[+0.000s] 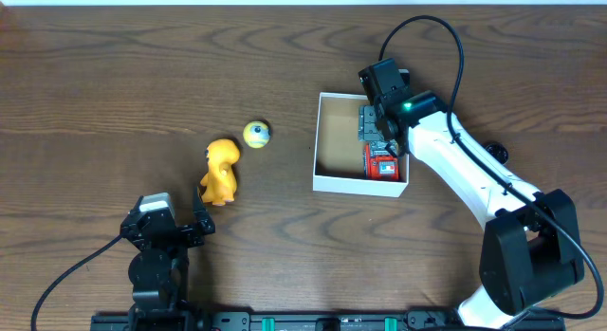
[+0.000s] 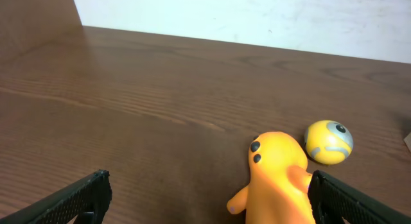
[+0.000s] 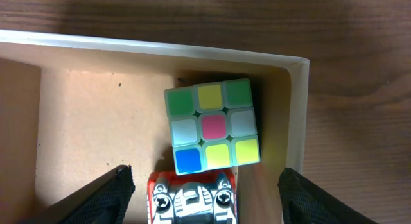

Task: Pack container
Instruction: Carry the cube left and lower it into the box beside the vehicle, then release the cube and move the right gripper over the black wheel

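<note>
I'm reading this as the release end of a placement, with three things yet to go in. On the counter (image 1: 114, 75), the container (image 1: 356, 187) is sitting right of centre. The right claw (image 3: 205, 182) is hanging over its right-hand side with its fingers (image 3: 109, 195) spread wide apart, gripping nothing. Below it a puzzle cube (image 3: 213, 131) is lying flat in the corner, just beside the container's side. A red toy car (image 3: 192, 199) is lying against the cube's near edge. To do this well I'm planning to lift that claw straight up, since any sideways drift could catch the thin side or nudge the car.

The left claw (image 2: 209, 179) is raised with its fingers apart too, empty, and pointing at a yellow dinosaur-like figure (image 2: 279, 179) just ahead of it. A small yellow ball (image 2: 329, 142) with a blue-grey eye marking is resting near the figure's head; I cannot tell whether they are touching. I'm thinking the figure should go first, gripped across its body, as the ball looks likely to roll if bumped.

The counter is showing dark wood grain, flat and matte, and a plain white wall (image 2: 257, 18) is rising behind its far edge
</note>
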